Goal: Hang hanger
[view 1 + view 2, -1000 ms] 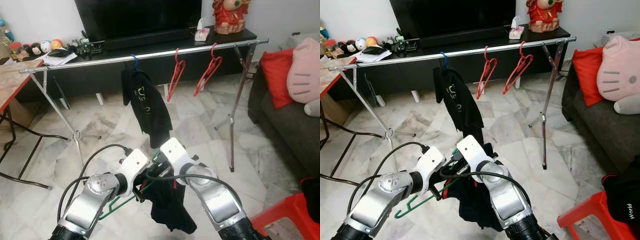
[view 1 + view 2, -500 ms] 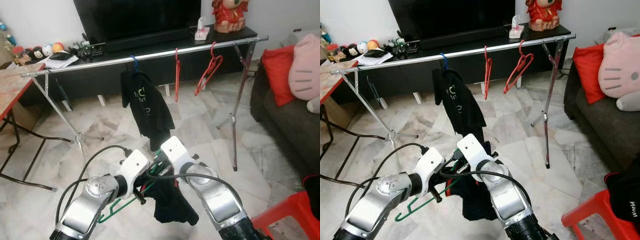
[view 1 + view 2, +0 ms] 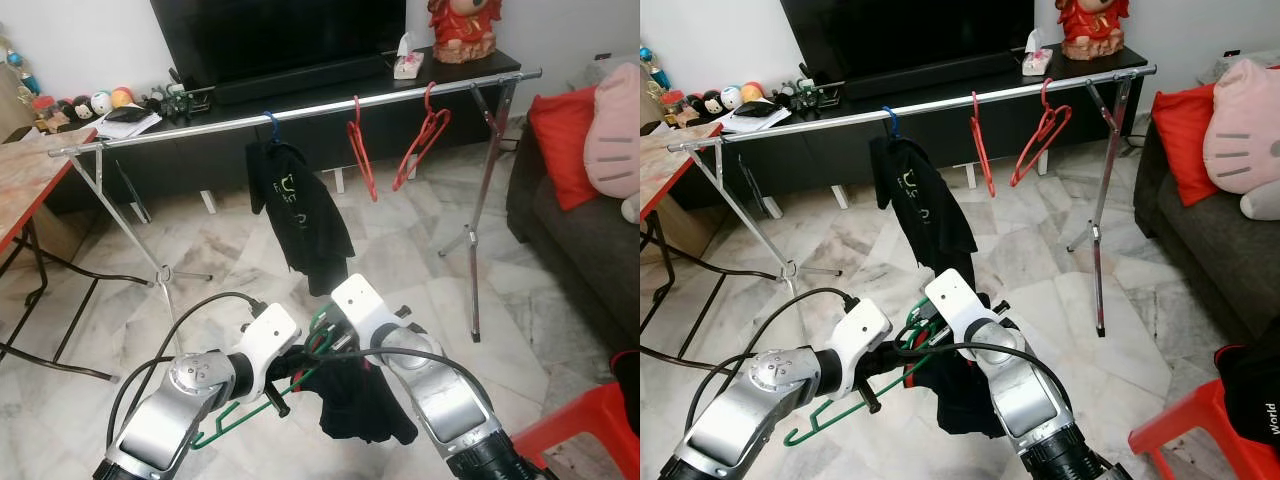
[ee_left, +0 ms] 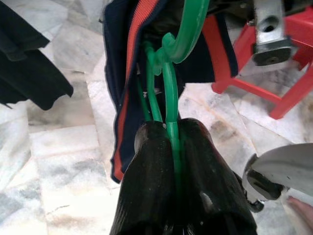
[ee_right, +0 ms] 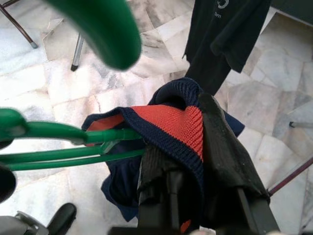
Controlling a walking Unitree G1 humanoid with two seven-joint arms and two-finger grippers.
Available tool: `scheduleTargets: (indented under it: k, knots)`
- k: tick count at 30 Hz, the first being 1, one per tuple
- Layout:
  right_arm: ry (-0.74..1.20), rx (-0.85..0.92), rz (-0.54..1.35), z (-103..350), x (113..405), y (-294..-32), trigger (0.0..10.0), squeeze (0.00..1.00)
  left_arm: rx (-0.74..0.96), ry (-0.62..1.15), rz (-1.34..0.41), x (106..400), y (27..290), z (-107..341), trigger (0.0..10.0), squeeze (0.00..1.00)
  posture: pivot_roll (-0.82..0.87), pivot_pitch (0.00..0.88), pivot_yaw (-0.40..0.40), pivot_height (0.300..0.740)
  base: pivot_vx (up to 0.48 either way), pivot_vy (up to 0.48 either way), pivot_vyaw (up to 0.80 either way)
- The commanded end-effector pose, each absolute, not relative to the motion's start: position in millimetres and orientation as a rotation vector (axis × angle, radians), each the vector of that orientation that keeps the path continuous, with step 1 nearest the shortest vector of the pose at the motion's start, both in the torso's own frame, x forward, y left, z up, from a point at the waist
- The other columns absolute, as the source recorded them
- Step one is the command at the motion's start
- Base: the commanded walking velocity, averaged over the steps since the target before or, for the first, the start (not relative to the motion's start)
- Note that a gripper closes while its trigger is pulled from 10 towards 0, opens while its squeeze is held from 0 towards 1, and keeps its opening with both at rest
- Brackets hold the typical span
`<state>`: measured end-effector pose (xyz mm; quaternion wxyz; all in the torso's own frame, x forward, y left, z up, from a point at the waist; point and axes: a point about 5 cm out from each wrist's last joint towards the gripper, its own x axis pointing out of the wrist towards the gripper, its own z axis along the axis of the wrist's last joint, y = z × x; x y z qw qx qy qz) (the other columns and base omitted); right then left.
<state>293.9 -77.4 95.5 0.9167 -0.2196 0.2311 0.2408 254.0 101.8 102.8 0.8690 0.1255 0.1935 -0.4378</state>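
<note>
Over the last second the clothes rail (image 3: 300, 108) has only tilted slightly across the upper frame, with the hanging itself not yet begun. At lower centre, the left gripper (image 4: 171, 142) stays pressed together on the green hanger (image 3: 855, 395). The right gripper (image 5: 188, 161) still pinches the dark garment's (image 3: 365, 405) red-lined collar (image 5: 171, 120).

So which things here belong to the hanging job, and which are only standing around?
Job: green hanger, dark garment on it, left gripper, right gripper, clothes rail.

Around: black shirt and red hangers on the rail, TV, sofa, red stool.
</note>
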Motion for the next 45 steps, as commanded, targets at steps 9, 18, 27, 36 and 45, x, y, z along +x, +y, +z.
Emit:
scheduleTargets:
  k: [9, 18, 27, 36, 45]
  knots:
    - [0.374, -0.426, 0.573, 122, 293, -58, 10.0, 0.0, 0.227, 0.307, -0.843, 266, 85, 107, 10.0, 0.0, -0.08, 0.0, 0.149, 0.74, 0.0, 0.0, 0.0]
    - [0.341, -0.512, 0.702, 134, 293, -58, 10.0, 0.0, 0.163, 0.261, -0.955, 259, 64, 106, 10.0, 0.0, -0.12, 0.0, 0.102, 0.74, 0.0, 0.0, 0.0]
    - [0.24, -0.558, 0.806, 156, 296, -51, 10.0, 0.0, 0.156, 0.287, -1.023, 253, 60, 101, 10.0, 0.0, -0.14, 0.0, 0.09, 0.74, 0.0, 0.0, 0.0]
    - [0.221, -0.538, 0.869, 166, 292, -45, 10.0, 0.0, 0.159, 0.268, -1.034, 255, 57, 101, 10.0, 0.0, -0.14, 0.0, 0.095, 0.74, 0.0, 0.0, 0.0]
    - [0.279, -0.586, 0.874, 151, 289, -54, 10.0, 0.0, 0.151, 0.232, -1.015, 258, 60, 106, 10.0, 0.0, -0.13, 0.0, 0.097, 0.74, 0.0, 0.0, 0.0]
